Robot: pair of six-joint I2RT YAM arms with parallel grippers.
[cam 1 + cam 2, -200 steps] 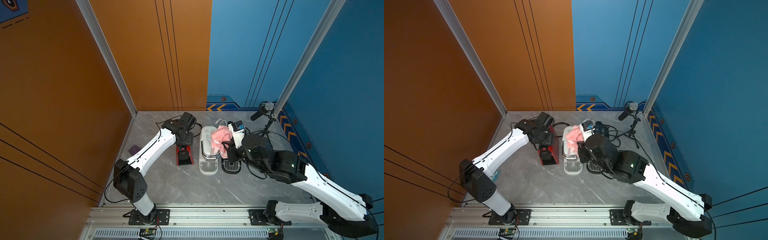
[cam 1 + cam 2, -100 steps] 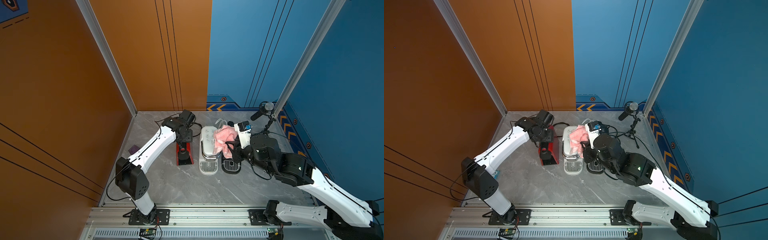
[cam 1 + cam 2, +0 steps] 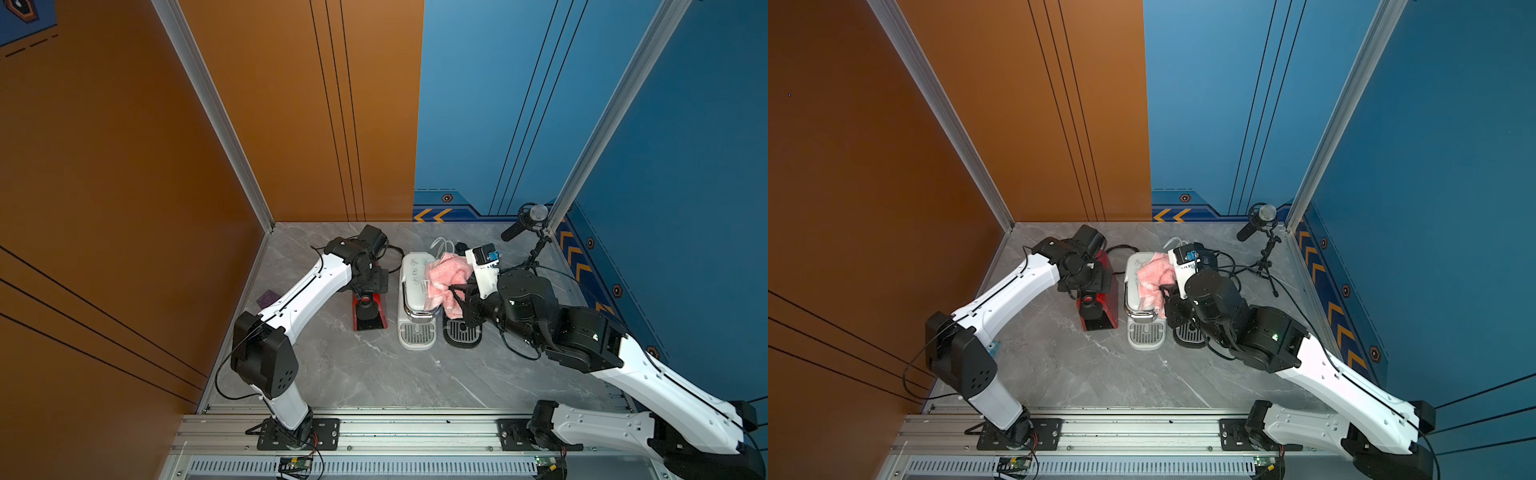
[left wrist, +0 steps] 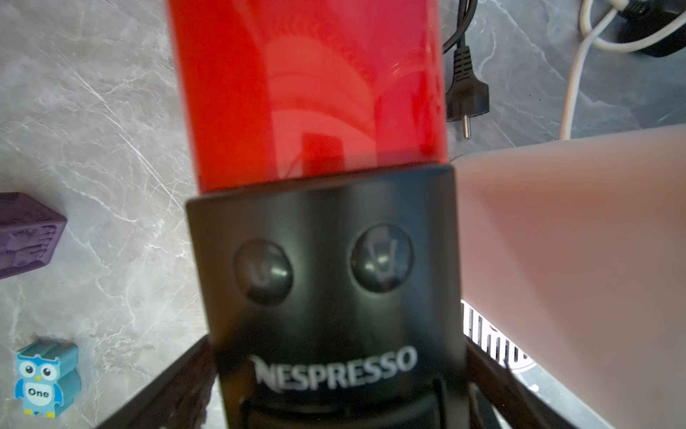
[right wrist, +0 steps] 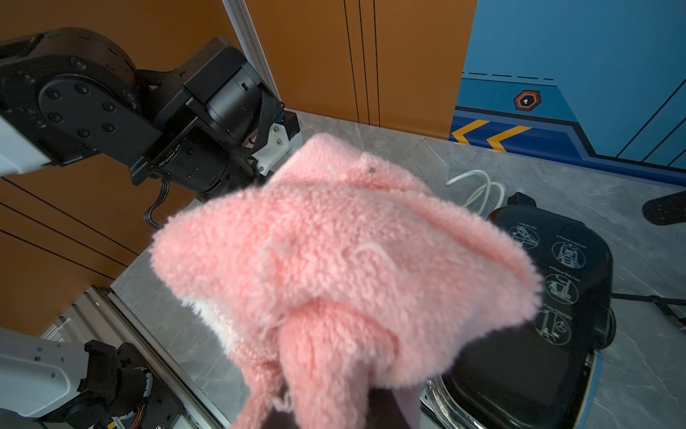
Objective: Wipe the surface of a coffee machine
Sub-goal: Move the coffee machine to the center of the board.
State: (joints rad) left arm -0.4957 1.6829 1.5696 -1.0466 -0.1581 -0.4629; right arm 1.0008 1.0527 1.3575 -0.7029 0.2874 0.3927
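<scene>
Three machines stand in a row on the grey table point(image 3: 374, 374): a red Nespresso machine point(image 3: 370, 318), a white coffee machine point(image 3: 415, 303) and a black coffee machine point(image 3: 462, 334). The right gripper point(image 3: 456, 293) is clamped on the pink fluffy cloth point(image 3: 445, 272), which lies bunched on the white machine's top along its edge toward the black one; the left gripper point(image 3: 371, 279) hangs over the Nespresso, fingers point(image 4: 159, 386) spread apart either side of its black head. Farther back lie a white cable point(image 3: 439, 243) and, in the corner, a microphone point(image 3: 536, 214) on a tripod.
</scene>
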